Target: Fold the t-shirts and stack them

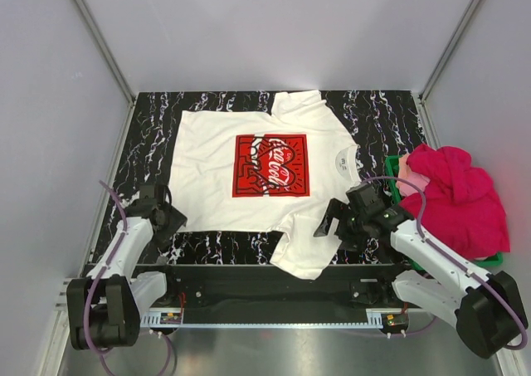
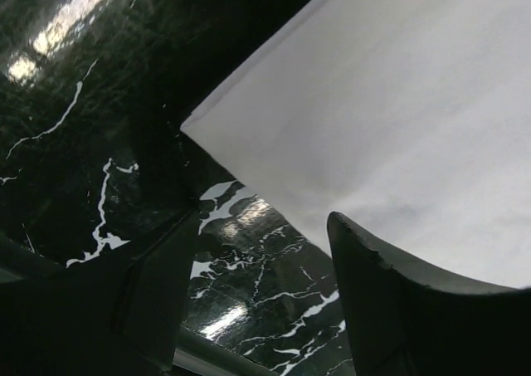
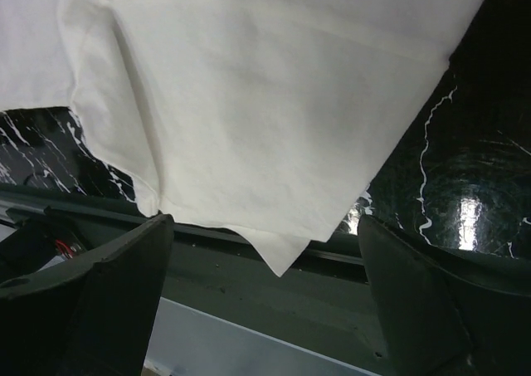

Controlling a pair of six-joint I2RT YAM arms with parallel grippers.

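One container stands in the scene, a green plastic basket (image 1: 391, 165) at the right edge of the black marble table (image 1: 382, 119), and it holds a loose heap of magenta-pink t-shirts (image 1: 456, 197) that rises above its rim and spills over the far side. How many lie in the heap cannot be told. Outside it, the white t-shirt (image 1: 265, 212) lies spread flat across the middle of the table, its red square Coca-Cola print (image 1: 271, 166) facing up and its collar toward the basket. The left gripper (image 1: 170, 218) sits low at the shirt's near left corner, and the right gripper (image 1: 332, 225) sits beside the near sleeve, between the shirt and the basket. Only the overhead view shows the basket, the pink heap and the print. The wrist views give what it cannot: the left wrist camera shows the hem corner (image 2: 187, 127) lying flat on the marble just ahead of the fingers, which stand apart with bare marble between them and pinch no cloth, though the right-hand finger overlaps the shirt's edge in that view. The right wrist camera shows the sleeve (image 3: 249, 127) with its tip hanging past the table's near edge, and the right fingers spread wide to either side below it, gripping nothing.
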